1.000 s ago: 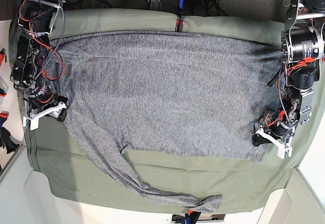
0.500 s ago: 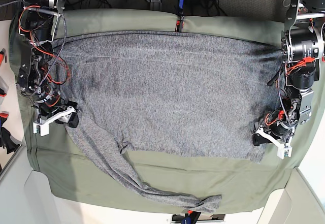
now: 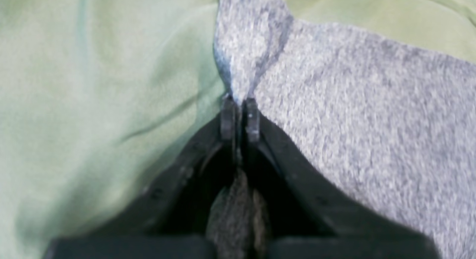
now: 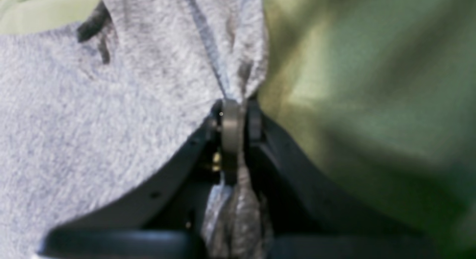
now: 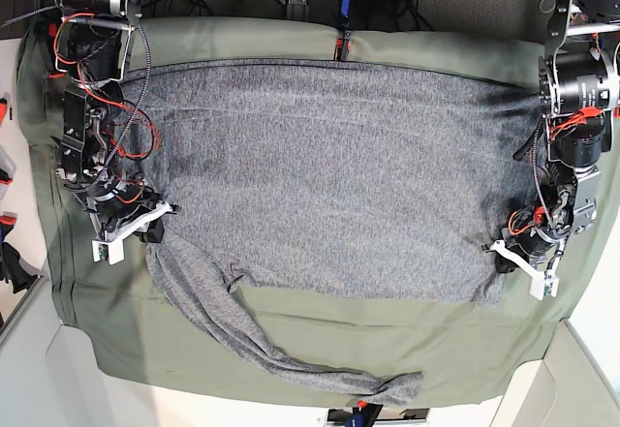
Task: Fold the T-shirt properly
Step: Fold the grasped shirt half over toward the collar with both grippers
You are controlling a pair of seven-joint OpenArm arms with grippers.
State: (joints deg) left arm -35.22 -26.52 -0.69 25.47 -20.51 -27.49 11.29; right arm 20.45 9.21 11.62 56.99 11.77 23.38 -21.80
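Observation:
The heather-grey T-shirt (image 5: 329, 175) lies spread wide on the olive-green cloth (image 5: 387, 335), with one long sleeve (image 5: 262, 345) trailing toward the front edge. At the shirt's right front corner my left gripper (image 5: 506, 259) is shut on a pinch of fabric. The left wrist view shows the closed fingertips (image 3: 252, 119) of that gripper (image 3: 238, 117) with T-shirt (image 3: 353, 121) knit bunched between them. My right gripper (image 5: 147, 228) is at the shirt's left edge, above the sleeve. In the right wrist view this gripper (image 4: 240, 117) is shut on a fold of T-shirt (image 4: 111, 121).
The olive-green cloth (image 3: 93, 84) (image 4: 353, 103) covers the whole table and hangs over its edges. Cables and clamps (image 5: 341, 30) sit along the back edge. Both arms' bodies (image 5: 572, 127) (image 5: 92, 127) stand over the shirt's two sides.
My right gripper moved inward onto the shirt's left edge and shut on the fabric. My left gripper stayed at the right corner and shut on the fabric.

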